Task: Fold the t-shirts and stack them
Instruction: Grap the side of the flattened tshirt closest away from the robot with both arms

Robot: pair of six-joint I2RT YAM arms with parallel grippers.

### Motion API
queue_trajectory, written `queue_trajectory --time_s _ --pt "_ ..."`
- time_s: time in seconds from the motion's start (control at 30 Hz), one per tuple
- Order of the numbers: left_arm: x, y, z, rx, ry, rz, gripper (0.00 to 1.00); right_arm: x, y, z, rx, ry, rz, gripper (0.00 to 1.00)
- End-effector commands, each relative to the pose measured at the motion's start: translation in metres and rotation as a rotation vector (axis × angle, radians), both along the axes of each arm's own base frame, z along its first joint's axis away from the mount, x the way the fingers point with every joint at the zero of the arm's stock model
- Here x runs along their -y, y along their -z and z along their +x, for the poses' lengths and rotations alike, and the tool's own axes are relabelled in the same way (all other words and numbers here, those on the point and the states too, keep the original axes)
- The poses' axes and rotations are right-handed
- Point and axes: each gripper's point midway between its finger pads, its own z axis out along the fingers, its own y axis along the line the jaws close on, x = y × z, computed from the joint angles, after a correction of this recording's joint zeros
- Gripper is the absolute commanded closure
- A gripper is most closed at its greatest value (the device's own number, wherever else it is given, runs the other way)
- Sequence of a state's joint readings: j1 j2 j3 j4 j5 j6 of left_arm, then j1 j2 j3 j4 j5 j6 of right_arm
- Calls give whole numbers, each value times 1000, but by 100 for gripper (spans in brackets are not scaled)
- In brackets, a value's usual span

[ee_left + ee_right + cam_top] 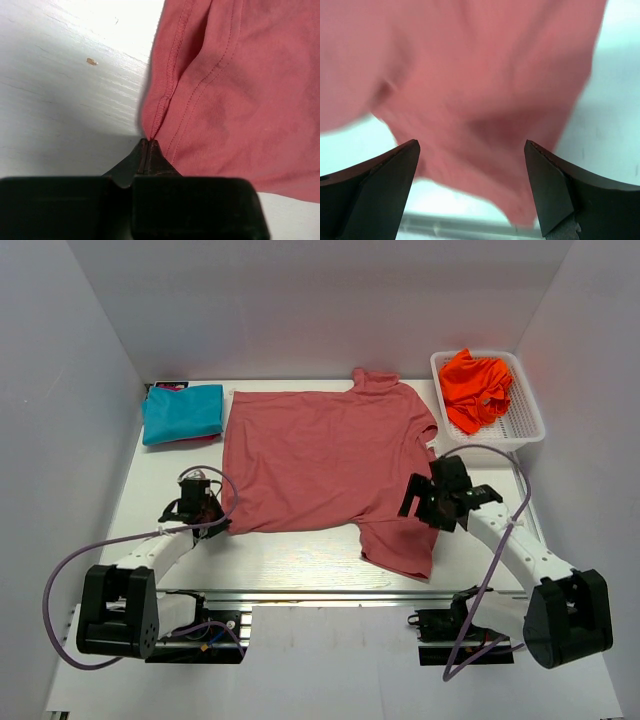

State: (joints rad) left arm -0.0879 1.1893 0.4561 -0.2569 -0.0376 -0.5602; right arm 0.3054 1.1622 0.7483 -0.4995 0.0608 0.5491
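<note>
Salmon t-shirt (320,455): matt knit cloth, stitched hems. Table (60,90): white-painted grainy wood. Basket (524,425): white plastic mesh.

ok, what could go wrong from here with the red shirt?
The left hand pinches only a hem corner of the salmon shirt; it could slip out under pull. The right hand is open over the near-right flap, gripping nothing; if the left pulls alone, the shirt may drag and skew.

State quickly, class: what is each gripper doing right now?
Left gripper: closed, pinching the salmon t-shirt at its hem.
Right gripper: open, holding nothing.
</note>
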Motion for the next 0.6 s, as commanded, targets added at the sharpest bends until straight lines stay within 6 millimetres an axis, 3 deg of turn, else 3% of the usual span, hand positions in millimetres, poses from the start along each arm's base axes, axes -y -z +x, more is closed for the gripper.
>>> queue_trajectory --time_s 0.0,0.1,0.23,0.33,0.57 --pt "-4 -24 16 74 -12 17 100 15 26 -74 -261 50 -60 9" --pt "-4 -31 18 100 -12 15 100 14 40 -99 -364 79 -54 11" --pt "-4 -36 13 105 -22 7 100 5 48 -115 -432 69 -29 14" --pt "-8 -39 8 100 -46 16 100 6 47 -117 -427 92 -28 21" --pt "-11 -38 0 109 -93 7 100 12 70 -125 -459 141 -56 26"
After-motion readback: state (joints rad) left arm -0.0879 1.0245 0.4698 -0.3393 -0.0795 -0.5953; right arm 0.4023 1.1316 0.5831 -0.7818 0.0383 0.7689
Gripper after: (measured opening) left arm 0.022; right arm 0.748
